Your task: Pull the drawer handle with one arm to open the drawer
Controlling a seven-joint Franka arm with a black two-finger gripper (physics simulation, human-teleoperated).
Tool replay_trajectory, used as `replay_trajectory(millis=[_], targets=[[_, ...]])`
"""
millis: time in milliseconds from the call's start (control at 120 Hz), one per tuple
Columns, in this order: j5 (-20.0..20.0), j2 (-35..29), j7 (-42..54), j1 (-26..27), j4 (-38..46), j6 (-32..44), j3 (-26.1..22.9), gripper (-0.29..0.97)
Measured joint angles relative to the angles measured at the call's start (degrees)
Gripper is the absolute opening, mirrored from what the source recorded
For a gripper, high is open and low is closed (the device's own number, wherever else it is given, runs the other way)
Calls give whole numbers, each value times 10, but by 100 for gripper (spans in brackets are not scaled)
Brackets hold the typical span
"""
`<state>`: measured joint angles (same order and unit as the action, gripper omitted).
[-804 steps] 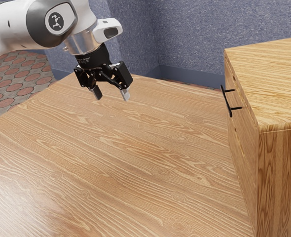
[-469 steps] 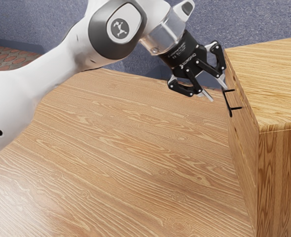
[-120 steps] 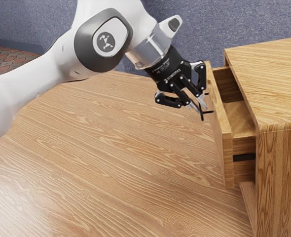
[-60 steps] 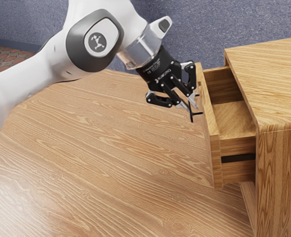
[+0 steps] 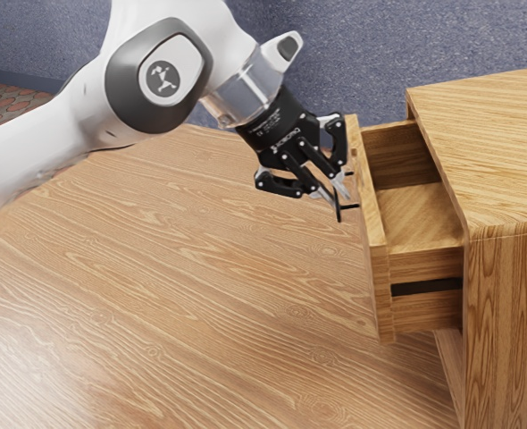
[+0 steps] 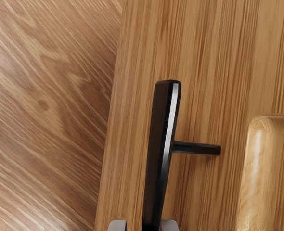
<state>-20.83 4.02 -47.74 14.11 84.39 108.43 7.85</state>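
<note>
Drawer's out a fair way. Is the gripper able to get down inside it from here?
Probably, once it lets go: the gripper is clamped on the handle at the drawer front. The inside lies open from above.

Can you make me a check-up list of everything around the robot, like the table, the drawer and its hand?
Surface: wooden table, plain wood grain.
Job's things: drawer pulled partway out of the wooden cabinet, nothing seen inside it; black drawer handle on the drawer's front.
Clutter: nothing seen.
Grippers: black gripper shut on the drawer handle, one finger on each side.
Cables: nothing seen.
Surroundings: blue-grey wall behind the table; red patterned floor at the exterior view's left.
</note>
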Motion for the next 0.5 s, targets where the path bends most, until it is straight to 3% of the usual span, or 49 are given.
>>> replay_trajectory(millis=[500], targets=[[7, -24, 0, 9, 21, 7, 11, -2]])
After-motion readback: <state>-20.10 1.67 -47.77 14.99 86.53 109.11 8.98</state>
